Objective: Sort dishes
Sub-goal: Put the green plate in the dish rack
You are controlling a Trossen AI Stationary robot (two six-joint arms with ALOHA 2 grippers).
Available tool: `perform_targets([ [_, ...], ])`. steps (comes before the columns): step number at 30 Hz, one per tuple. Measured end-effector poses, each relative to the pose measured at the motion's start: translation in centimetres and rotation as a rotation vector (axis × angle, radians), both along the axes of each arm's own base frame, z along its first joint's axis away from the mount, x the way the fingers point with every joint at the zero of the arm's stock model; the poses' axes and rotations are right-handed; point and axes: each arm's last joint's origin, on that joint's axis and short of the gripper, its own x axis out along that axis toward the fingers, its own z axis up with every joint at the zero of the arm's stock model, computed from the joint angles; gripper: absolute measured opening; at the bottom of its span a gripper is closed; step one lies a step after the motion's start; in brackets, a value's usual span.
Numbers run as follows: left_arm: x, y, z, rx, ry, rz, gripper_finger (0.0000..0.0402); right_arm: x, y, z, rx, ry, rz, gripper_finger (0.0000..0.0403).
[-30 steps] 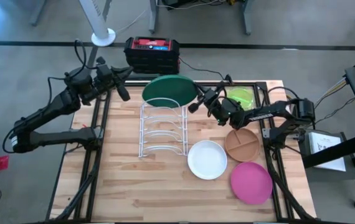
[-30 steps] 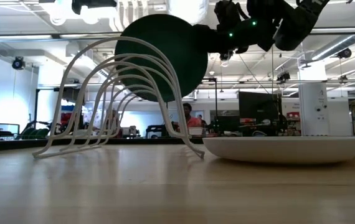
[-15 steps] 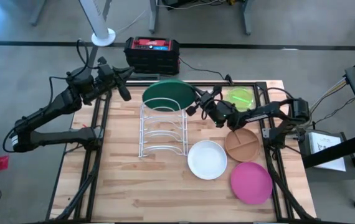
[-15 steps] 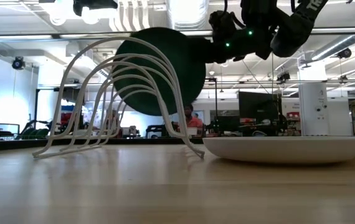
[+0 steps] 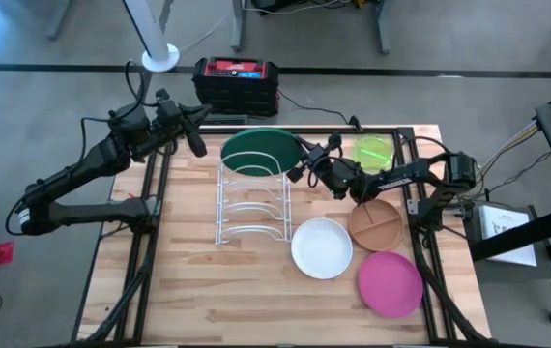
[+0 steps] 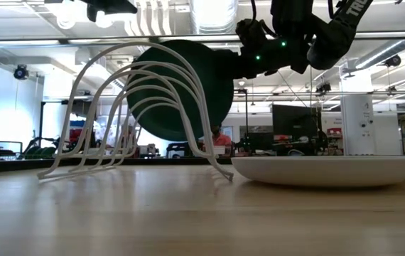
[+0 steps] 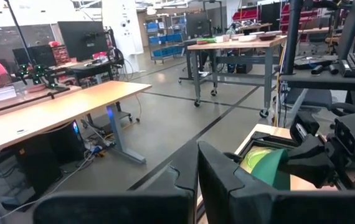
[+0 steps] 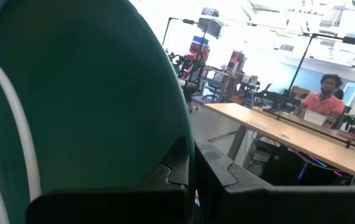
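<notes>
Right gripper (image 5: 306,166) clamped shut on rim of dark green plate (image 5: 256,151), held on edge over far end of white wire rack (image 5: 251,205). Likely light, stiff, slick plastic; rim pinch best. Beyond, left gripper (image 5: 195,141) idle, apparently closed.

Five plates (image 5: 322,247), one wire rack (image 5: 251,205), two arms (image 5: 72,179), one black-and-red box (image 5: 237,79)

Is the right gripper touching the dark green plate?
Touching. The right wrist view shows the right gripper shut on the rim of the dark green plate.
</notes>
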Motion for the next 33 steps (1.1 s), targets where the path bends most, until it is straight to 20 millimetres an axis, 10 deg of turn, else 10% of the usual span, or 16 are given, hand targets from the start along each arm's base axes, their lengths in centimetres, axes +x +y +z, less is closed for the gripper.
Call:
perform_targets([
  [33,0.2,0.1,-0.1,-0.017,-0.005,0.000,0.0000,0.1,0.0,-1.2,0.020,0.132,0.019,0.0042],
])
